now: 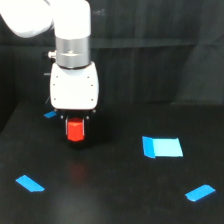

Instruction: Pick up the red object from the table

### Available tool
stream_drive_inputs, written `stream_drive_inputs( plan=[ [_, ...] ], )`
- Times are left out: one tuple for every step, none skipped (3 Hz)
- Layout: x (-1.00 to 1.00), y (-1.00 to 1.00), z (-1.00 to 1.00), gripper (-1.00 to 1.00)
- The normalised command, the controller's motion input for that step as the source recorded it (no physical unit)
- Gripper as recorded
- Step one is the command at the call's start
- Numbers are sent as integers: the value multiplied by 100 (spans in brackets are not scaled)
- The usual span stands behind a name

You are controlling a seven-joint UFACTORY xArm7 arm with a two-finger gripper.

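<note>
Hanging below the white arm at about ten o'clock in the exterior view, the gripper was clamped on the red object, its dark fingers set against the block's two sides. The block appeared to sit just clear of the table, with a faint red glint on the black surface beneath it. Blue patches lay around: the largest toward three o'clock, smaller ones at seven o'clock and four o'clock.
</note>
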Motion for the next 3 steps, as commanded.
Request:
stream_drive_inputs(
  plan=[
    [15, -13, 98, -100],
    [15, 6, 100, -100],
    [19, 5, 93, -100]
  ],
)
